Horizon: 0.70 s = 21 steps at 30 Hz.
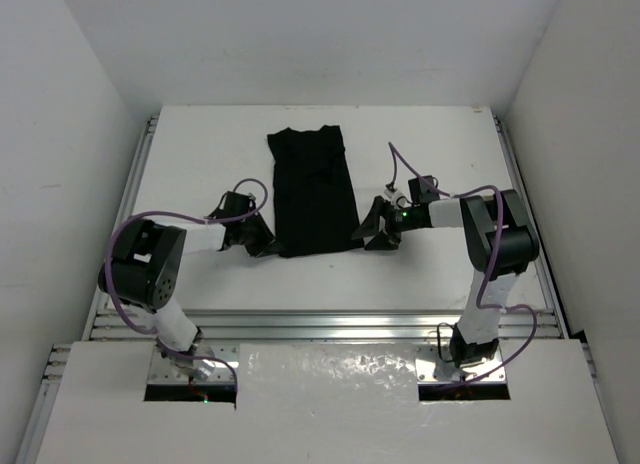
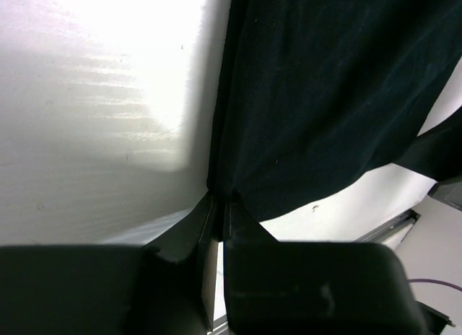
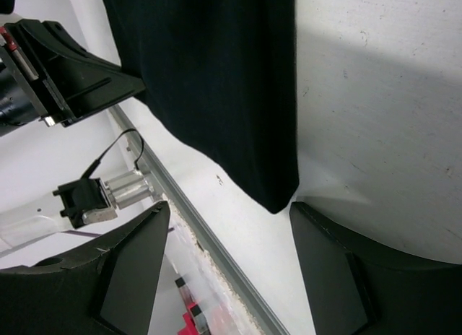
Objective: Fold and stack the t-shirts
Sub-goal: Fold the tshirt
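Observation:
A black t-shirt [image 1: 313,192] lies folded into a long narrow strip on the white table, running from the back toward the near side. My left gripper [image 1: 266,246] is shut on its near left corner; in the left wrist view the cloth [image 2: 325,97] is pinched between the closed fingers [image 2: 242,223]. My right gripper [image 1: 372,232] is open at the near right corner. In the right wrist view the corner of the shirt [image 3: 216,82] lies between the spread fingers [image 3: 325,255], not held.
A metal rail [image 1: 330,324] runs along the table's near edge, also in the right wrist view [image 3: 209,241]. White walls enclose the table on three sides. Purple cables loop over both arms.

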Each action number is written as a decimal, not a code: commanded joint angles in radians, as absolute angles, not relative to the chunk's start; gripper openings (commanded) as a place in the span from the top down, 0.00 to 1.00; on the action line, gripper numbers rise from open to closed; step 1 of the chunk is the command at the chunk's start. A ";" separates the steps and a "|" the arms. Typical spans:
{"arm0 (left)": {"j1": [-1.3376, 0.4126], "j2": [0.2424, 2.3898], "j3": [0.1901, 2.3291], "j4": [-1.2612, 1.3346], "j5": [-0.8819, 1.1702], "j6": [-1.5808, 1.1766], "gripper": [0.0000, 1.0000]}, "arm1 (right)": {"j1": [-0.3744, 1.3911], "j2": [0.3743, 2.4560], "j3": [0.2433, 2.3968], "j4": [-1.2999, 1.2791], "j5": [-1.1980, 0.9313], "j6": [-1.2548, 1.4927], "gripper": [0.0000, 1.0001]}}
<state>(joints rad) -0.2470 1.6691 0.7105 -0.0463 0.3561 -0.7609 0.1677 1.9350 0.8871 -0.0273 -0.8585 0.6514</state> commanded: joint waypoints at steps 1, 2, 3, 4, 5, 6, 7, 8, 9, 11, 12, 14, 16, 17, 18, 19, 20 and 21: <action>-0.238 1.641 0.722 -0.147 0.302 -0.736 1.00 | 0.173 1.982 0.885 -0.040 -0.733 0.609 0.29; -0.238 1.641 0.733 -0.153 0.310 -0.736 1.00 | 0.173 1.982 0.885 -0.051 -0.730 0.612 0.30; -0.239 1.646 0.747 -0.158 0.325 -0.738 1.00 | 0.173 1.983 0.885 -0.054 -0.727 0.612 0.34; -0.239 1.646 0.752 -0.161 0.328 -0.739 1.00 | 0.175 1.982 0.882 -0.052 -0.718 0.611 0.36; -0.238 1.647 0.756 -0.161 0.331 -0.739 1.00 | 0.175 1.983 0.882 -0.063 -0.706 0.609 0.38; -0.238 1.647 0.758 -0.161 0.334 -0.739 1.00 | 0.173 1.986 0.885 -0.066 -0.697 0.603 0.42; -0.238 1.647 0.759 -0.160 0.337 -0.741 1.00 | 0.173 1.990 0.887 -0.067 -0.693 0.603 0.50; -0.239 1.644 0.758 -0.158 0.345 -0.742 1.00 | 0.173 1.997 0.888 -0.060 -0.692 0.607 0.53; -0.238 1.644 0.756 -0.152 0.345 -0.742 1.00 | 0.173 2.000 0.887 -0.051 -0.695 0.615 0.55; -0.239 1.643 0.750 -0.147 0.356 -0.741 1.00 | 0.179 2.016 0.888 -0.028 -0.699 0.632 0.58; -0.239 1.644 0.747 -0.143 0.356 -0.741 1.00 | 0.186 2.019 0.890 -0.019 -0.696 0.644 0.58; -0.238 1.649 0.742 -0.137 0.367 -0.739 1.00 | 0.195 2.034 0.900 -0.006 -0.686 0.663 0.57; -0.238 1.649 0.736 -0.127 0.379 -0.739 1.00 | 0.219 2.046 0.917 -0.006 -0.680 0.666 0.57; -0.239 1.648 0.736 -0.129 0.380 -0.738 1.00 | 0.225 2.052 0.925 -0.005 -0.675 0.667 0.59; -0.239 1.647 0.736 -0.129 0.379 -0.736 1.00 | 0.238 2.054 0.930 -0.005 -0.660 0.673 0.60; -0.238 1.644 0.736 -0.129 0.383 -0.735 1.00 | 0.241 2.052 0.928 -0.005 -0.652 0.681 0.63; -0.238 1.643 0.738 -0.133 0.383 -0.733 1.00 | 0.241 2.049 0.924 0.018 -0.644 0.696 0.78; -0.238 1.641 0.738 -0.138 0.383 -0.727 1.00 | 0.239 2.045 0.919 0.021 -0.621 0.701 0.91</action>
